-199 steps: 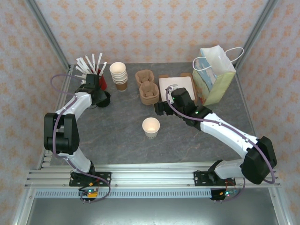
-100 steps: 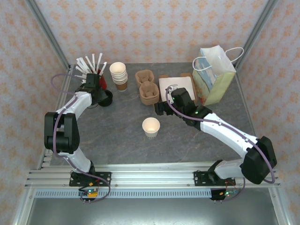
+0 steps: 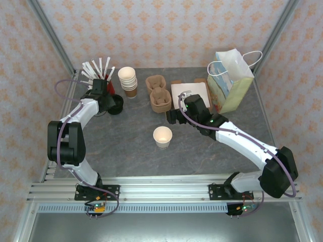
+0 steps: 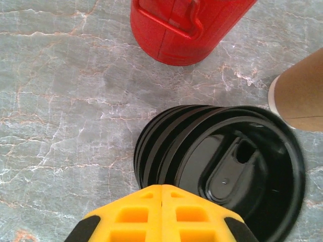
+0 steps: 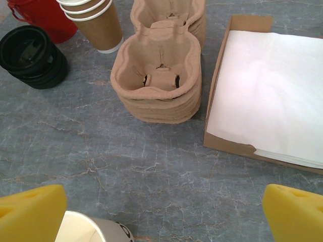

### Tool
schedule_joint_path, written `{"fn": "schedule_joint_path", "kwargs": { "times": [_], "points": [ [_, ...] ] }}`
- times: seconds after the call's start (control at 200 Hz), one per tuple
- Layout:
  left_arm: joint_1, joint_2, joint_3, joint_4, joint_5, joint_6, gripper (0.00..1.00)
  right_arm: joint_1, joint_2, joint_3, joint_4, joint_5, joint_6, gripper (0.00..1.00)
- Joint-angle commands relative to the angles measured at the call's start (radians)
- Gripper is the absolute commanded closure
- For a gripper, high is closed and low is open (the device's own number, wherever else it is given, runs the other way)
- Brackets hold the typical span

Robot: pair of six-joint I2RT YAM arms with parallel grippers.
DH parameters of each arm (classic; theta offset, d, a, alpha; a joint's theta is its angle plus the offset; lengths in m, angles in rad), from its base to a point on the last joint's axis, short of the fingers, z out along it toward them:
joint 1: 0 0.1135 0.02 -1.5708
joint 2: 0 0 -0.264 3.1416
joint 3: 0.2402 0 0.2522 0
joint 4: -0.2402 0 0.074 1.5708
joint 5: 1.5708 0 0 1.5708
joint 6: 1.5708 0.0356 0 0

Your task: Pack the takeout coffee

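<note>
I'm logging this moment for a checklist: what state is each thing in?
Lone cup: upright, lidless.
Lid stack: stacked, top lid in line.
Cup stack: nested, upright.
Carriers: stacked, empty.
Paper bag: standing, open.
Left gripper: shut at the lids' near rim.
Right gripper: open, holding nothing.

No word, number or brand is showing clearly enough to be read. Some small dark marks are sitting on the side of the paper cup, low in the right wrist view, but the frame edge is cutting them off and they are too small to tell. The paper bag is showing a coloured print, with no letters that I can make out.
</note>
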Motion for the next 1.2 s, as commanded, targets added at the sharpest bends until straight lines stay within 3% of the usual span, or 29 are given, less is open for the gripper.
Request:
{"fn": "schedule_joint_path", "kwargs": {
  "times": [0.0,0.325,0.47,0.586,0.696,0.886,0.996,1.196],
  "points": [
    [0.005,-0.063,-0.012,0.011,0.034,-0.018,0.99,0.006,0.001,0.032,-0.007,0.019,-0.003,0.00],
    [0.004,-0.184,-0.079,0.030,0.130,-0.087,1.00,0.006,-0.014,0.043,-0.020,0.017,0.016,0.00],
    [0.002,-0.327,-0.183,0.133,0.316,-0.216,1.00,0.004,-0.036,0.090,-0.014,-0.037,0.133,0.00],
    [-0.001,-0.418,-0.252,0.241,0.489,-0.369,1.00,0.005,-0.055,0.093,0.125,-0.209,0.275,0.01],
    [-0.017,-0.478,-0.286,0.337,0.588,-0.526,1.00,0.004,-0.037,0.094,0.260,-0.249,0.487,0.04],
    [-0.145,-0.511,-0.301,0.503,0.619,-0.749,1.00,0.016,0.025,0.095,0.506,-0.256,0.878,0.04],
    [-0.198,-0.513,-0.322,0.613,0.606,-0.859,1.00,0.023,0.033,0.088,0.591,-0.215,0.999,0.02],
    [-0.266,-0.512,-0.330,0.707,0.579,-0.937,1.00,0.032,0.050,0.063,0.719,-0.155,1.157,0.01]
  ]
}}
